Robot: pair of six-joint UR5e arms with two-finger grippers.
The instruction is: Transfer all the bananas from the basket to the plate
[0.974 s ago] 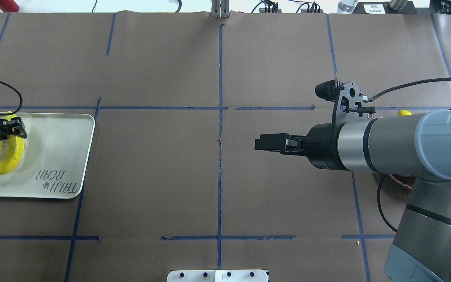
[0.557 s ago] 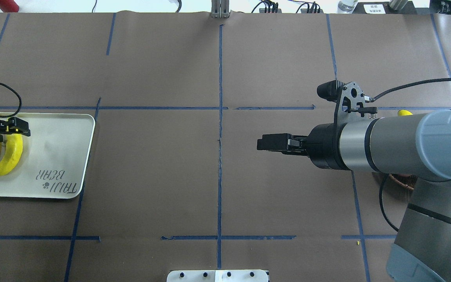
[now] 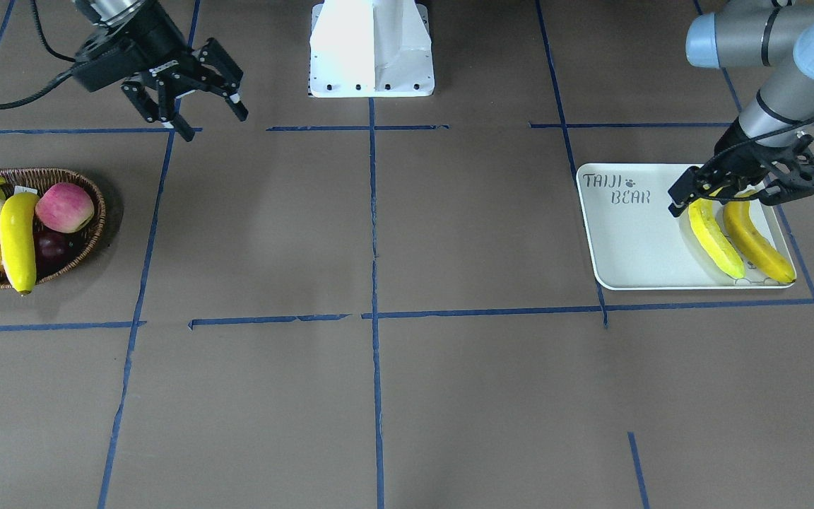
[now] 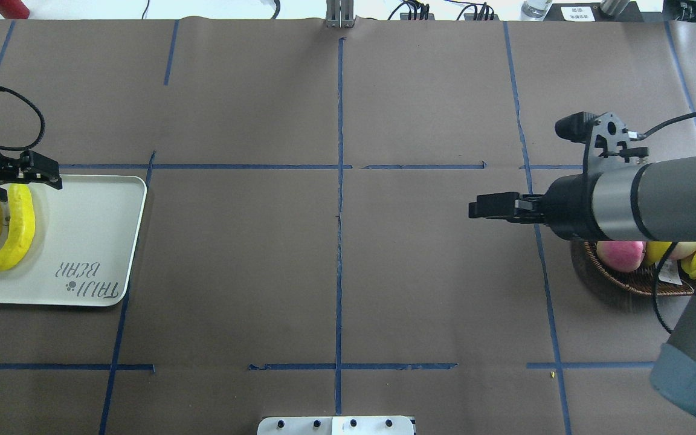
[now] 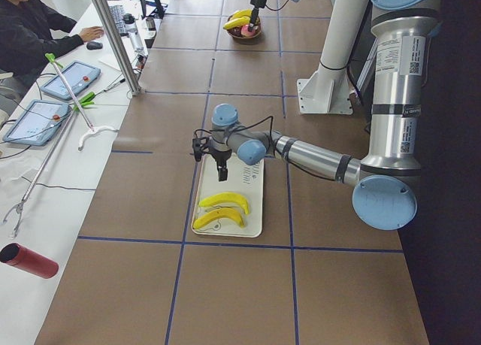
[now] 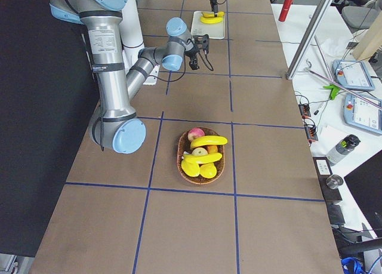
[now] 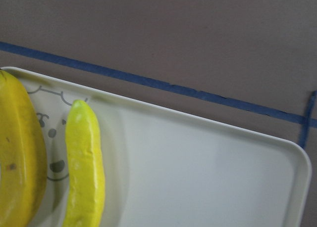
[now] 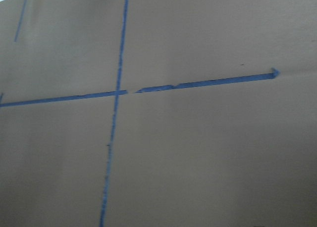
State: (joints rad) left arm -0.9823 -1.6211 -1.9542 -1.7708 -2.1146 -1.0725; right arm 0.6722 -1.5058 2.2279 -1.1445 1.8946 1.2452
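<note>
1. Left gripper (image 3: 740,189): jaws spread, empty, over the upper ends of two bananas (image 3: 715,240) lying on the plate (image 3: 633,244), right side of the front view.
2. Right gripper (image 3: 213,121): spread, empty, upper left.
3. Other bananas (image 3: 17,240) sit in the basket (image 3: 93,225) at the left edge, beside an apple (image 3: 64,206).

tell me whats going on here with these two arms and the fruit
Two bananas already lie on the white TAIJI BEAR tray, and the left gripper hovers open above their ends. Two more bananas sit in the wicker basket beside apples, yet to be moved. The right gripper hangs open over the table, holding nothing.
</note>
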